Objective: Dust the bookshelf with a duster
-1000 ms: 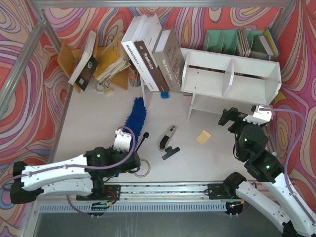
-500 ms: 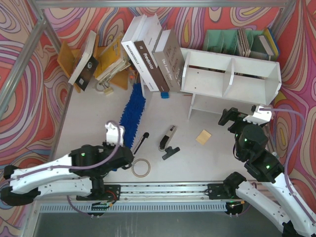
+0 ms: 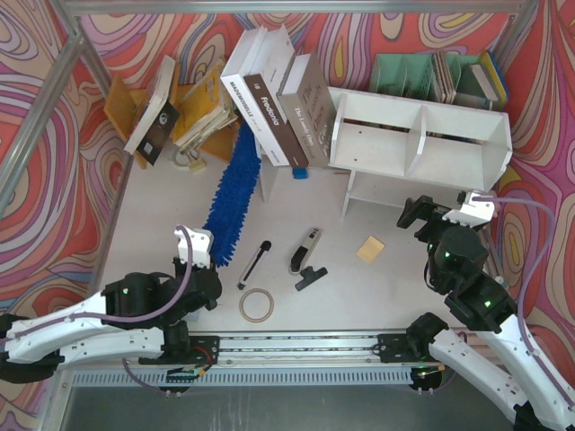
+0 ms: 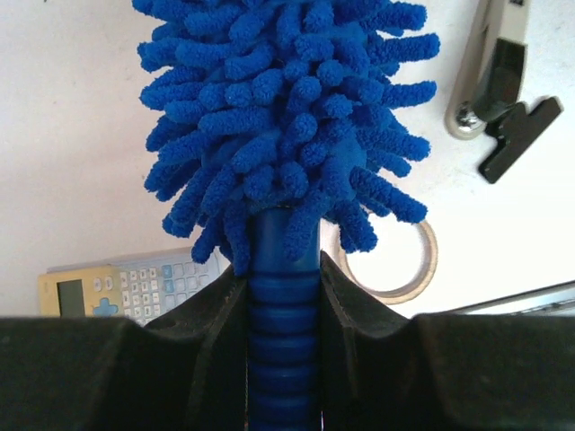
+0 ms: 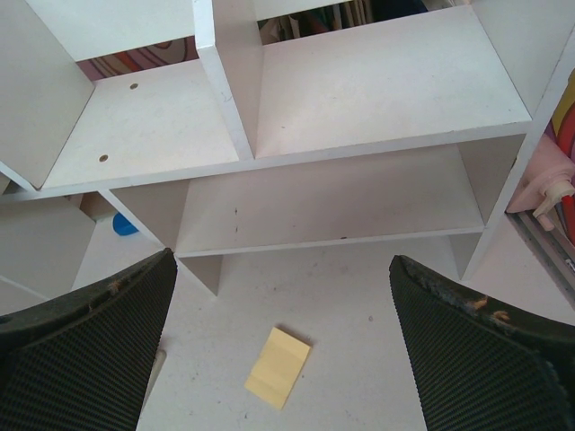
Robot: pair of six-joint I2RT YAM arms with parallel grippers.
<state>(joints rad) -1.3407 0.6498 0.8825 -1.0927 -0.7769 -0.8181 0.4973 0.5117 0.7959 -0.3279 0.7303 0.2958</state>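
Left gripper (image 4: 283,301) is clamped on the ribbed handle of the duster (image 3: 232,193), jaws tight against both sides in the wrist view. The duster head runs from the gripper toward the far side, its tip by the leaning books (image 3: 278,99). It sits left of the bookshelf (image 3: 418,144) and apart from it (contact with the table: cannot tell). Right gripper (image 5: 280,287) has its jaws spread wide and hovers on the near side of the bookshelf, facing its lower tier. A yellow note (image 5: 278,366) lies on the table below it. Tape ring (image 3: 256,305), black marker (image 3: 253,263) and black-and-silver tool (image 3: 305,250) lie near-centre, right of the duster handle.
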